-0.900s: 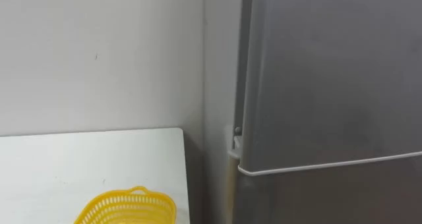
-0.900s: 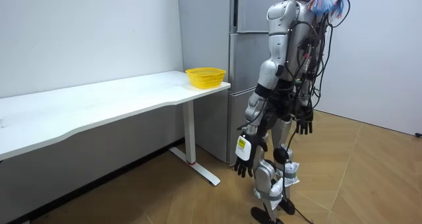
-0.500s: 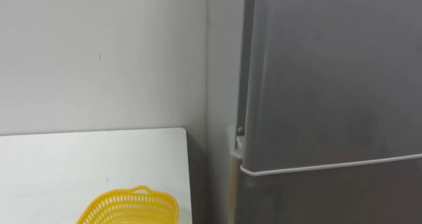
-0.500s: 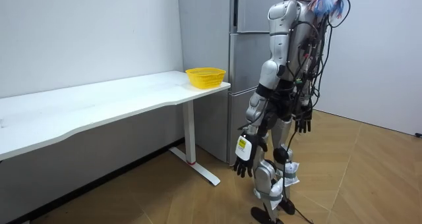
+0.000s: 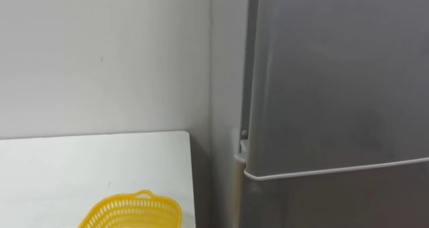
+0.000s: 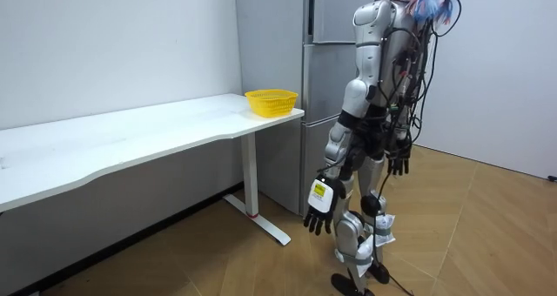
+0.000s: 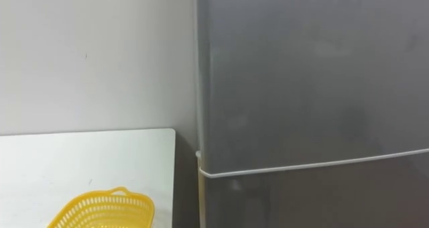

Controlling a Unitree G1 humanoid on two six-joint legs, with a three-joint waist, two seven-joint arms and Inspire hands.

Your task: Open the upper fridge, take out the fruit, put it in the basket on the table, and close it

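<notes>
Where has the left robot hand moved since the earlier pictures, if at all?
Yes, slightly: the left robot hand has swung toward the white table's leg, the room view's left.

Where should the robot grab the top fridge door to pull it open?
Probably at its right edge, or under the lower lip at the seam. The upper fridge door is flat, with no handle in view. A hinge-like bracket sits at its left edge by the wall, so it likely swings from there. The right hand, hanging open, looks best placed.
</notes>
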